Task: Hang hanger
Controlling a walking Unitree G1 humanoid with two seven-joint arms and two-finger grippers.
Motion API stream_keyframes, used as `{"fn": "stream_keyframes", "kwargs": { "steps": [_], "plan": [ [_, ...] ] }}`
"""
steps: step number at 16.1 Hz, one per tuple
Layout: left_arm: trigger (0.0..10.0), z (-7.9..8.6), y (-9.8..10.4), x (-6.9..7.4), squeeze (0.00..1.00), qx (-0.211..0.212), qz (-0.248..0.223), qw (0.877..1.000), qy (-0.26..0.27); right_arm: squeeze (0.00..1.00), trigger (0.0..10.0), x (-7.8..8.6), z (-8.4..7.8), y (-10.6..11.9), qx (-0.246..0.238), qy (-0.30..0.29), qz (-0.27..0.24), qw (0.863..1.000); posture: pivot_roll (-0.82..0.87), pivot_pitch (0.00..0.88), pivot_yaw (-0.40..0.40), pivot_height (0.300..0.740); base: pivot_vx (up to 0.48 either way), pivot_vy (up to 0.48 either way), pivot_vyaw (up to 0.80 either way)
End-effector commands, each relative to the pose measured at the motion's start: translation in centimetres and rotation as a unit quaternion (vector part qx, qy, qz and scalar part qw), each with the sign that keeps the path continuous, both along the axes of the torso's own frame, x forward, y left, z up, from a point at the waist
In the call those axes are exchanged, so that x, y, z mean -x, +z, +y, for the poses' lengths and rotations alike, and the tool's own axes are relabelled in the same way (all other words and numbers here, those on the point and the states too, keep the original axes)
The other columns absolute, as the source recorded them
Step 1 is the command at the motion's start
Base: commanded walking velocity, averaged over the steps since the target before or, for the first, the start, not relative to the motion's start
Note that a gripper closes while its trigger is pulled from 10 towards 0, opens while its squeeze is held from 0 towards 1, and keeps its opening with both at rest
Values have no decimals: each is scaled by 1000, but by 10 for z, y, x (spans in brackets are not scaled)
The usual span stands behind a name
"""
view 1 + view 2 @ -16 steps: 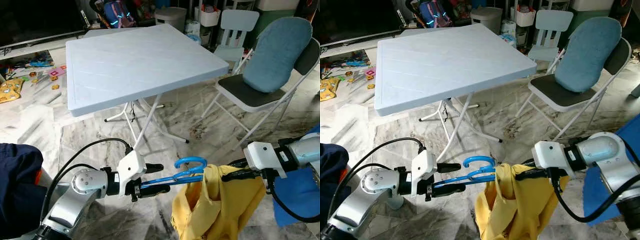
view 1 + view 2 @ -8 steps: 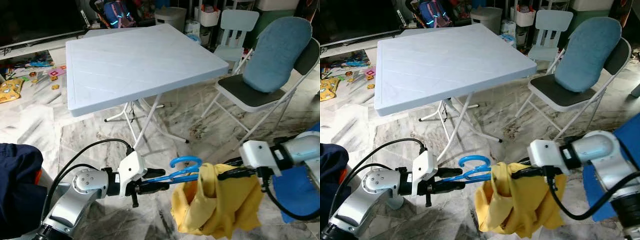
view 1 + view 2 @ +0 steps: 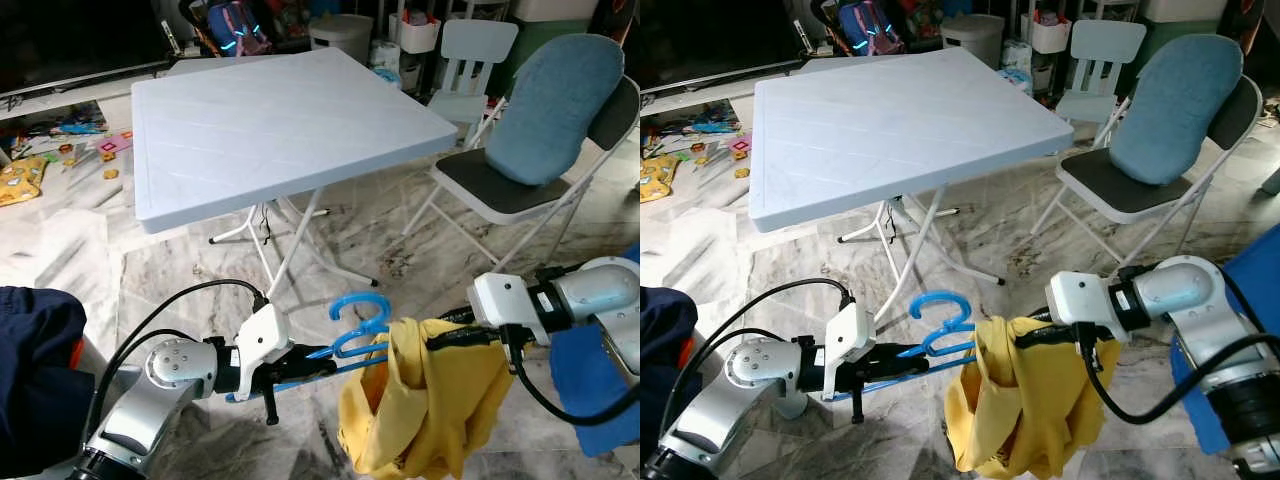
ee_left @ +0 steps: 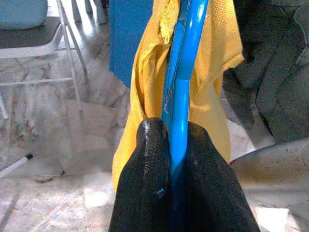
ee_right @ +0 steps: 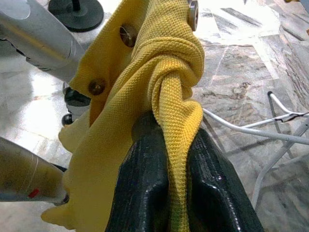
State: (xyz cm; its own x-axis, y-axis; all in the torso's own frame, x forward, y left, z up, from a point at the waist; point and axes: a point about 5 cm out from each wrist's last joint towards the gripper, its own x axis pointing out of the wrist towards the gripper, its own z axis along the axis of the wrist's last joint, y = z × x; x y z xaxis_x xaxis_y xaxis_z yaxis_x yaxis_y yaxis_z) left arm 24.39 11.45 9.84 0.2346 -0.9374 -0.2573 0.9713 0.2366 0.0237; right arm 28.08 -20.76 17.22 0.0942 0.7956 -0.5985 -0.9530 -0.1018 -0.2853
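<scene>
Marble floor [image 3: 60,250] is left open between the robot and the furniture ahead, with bare tiles seen at 12 o'clock under the grippers. Nearest, at about 7 o'clock in the head views, the left gripper [image 3: 322,366] is held low over that floor with its two black fingers [image 4: 153,159] pressed together on the bar of a blue hanger [image 3: 352,325]. The hanger's long axis is laid nearly level, running from the left gripper toward 3 o'clock, and its hook is turned upward. A yellow garment [image 3: 430,405] is draped from the hanger's far end and hangs down clear of the floor. At about 4 o'clock the right gripper [image 3: 440,338] is closed on a bunched fold of that garment near its top, the cloth being squeezed between its fingers [image 5: 145,183]. A dark blue cloth [image 3: 35,370] is seen at 8 o'clock, at the picture's edge.

Farther off, at 11 o'clock, a white folding table [image 3: 280,120] stands with its near edge above the hanger and its legs spread on the floor. At 2 o'clock a folding chair [image 3: 520,190] carries a blue cushion [image 3: 560,105] against its back. Beyond, a small white chair [image 3: 470,60] and scattered toys [image 3: 60,155] are set against the far side.
</scene>
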Motion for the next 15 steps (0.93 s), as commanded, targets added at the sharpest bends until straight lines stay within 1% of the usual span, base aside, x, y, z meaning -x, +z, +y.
{"fn": "stream_keyframes", "kwargs": {
  "steps": [1,2,4,5,6,7,9,11,12,13,14,15],
  "plan": [
    [0,0,-4,-3,0,4,0,1000,26,0,10000,-6,16,16,-37,22,-32,999,-140,0,43,740,0,0,0],
    [0,0,-4,-5,0,10,0,999,40,1000,10000,-8,17,17,-43,18,-30,998,-139,0,42,740,0,0,0],
    [0,2,-9,-9,0,24,0,997,77,1000,10000,-13,20,16,-50,9,-28,998,-138,0,36,740,0,0,0],
    [0,3,-12,-10,0,23,-12,995,97,1000,10000,-20,28,12,-47,5,-55,997,-141,0,33,740,0,0,0],
    [0,3,-12,-10,0,27,-13,994,102,1000,10000,-22,32,11,-46,2,-65,997,-139,0,30,740,0,0,0],
    [0,1,-11,-10,0,41,-14,992,115,1000,10000,-29,42,8,-48,-3,-88,995,-132,0,26,740,0,0,0],
    [0,0,-10,-10,0,45,-16,992,121,1000,10000,-37,50,8,-57,-24,-120,991,-124,0,23,740,0,0,0],
    [0,0,-12,-9,0,46,-16,991,124,1000,10000,-44,54,4,-46,-44,-153,986,-121,0,22,740,0,0,0],
    [0,-1,-12,-8,0,55,-9,990,128,1000,10000,-51,53,0,-24,-74,-177,981,-119,0,20,740,0,0,0],
    [0,-1,-11,-8,0,61,-5,990,130,1000,10000,-53,52,-1,-18,-80,-185,979,-117,0,19,740,0,0,0],
    [0,-4,-7,-10,0,78,-1,988,136,1000,10000,-57,53,-2,-23,-104,-194,975,-117,0,19,740,0,0,0],
    [0,-5,-6,-12,0,85,0,986,143,1000,10000,-62,52,-2,-21,-135,-208,968,-118,0,19,740,0,0,0]
  ]
}}
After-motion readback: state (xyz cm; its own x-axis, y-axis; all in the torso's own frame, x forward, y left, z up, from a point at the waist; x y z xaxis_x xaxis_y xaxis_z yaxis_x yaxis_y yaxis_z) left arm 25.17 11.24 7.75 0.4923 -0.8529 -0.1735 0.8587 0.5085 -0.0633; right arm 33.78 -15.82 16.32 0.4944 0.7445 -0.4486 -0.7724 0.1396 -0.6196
